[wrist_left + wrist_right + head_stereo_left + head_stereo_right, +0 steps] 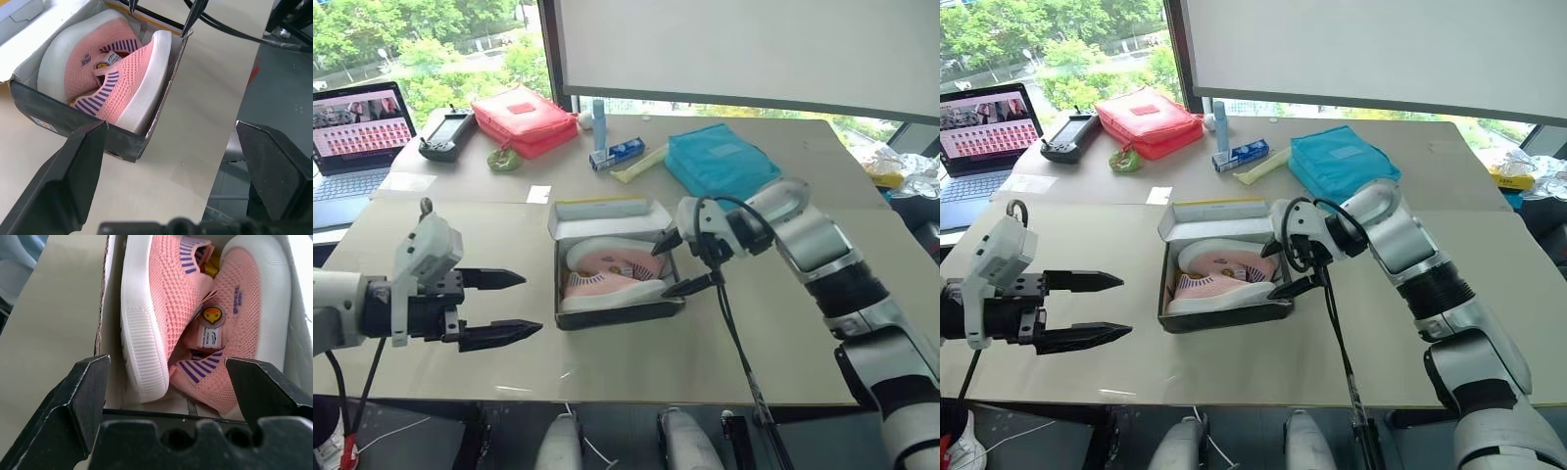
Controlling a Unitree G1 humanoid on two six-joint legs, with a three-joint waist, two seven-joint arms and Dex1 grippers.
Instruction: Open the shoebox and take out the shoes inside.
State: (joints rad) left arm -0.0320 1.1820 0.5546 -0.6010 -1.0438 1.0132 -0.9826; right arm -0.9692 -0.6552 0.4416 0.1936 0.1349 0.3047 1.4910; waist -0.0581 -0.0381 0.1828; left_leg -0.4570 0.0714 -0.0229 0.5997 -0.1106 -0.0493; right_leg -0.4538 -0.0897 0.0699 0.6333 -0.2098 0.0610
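We see the shoebox (pixel 617 269) lying open in the middle of the table (pixel 783 352), its lid (pixel 607 217) tipped back on the far side. The two pink shoes (pixel 607 274) lie inside it, turned on their sides and tucked close together. Our right gripper (pixel 675 264) hangs at the box's right edge with its fingers spread wide, holding nothing. Our left gripper (pixel 504 308) waits to the left of the box, well apart, fingers spread wide too.
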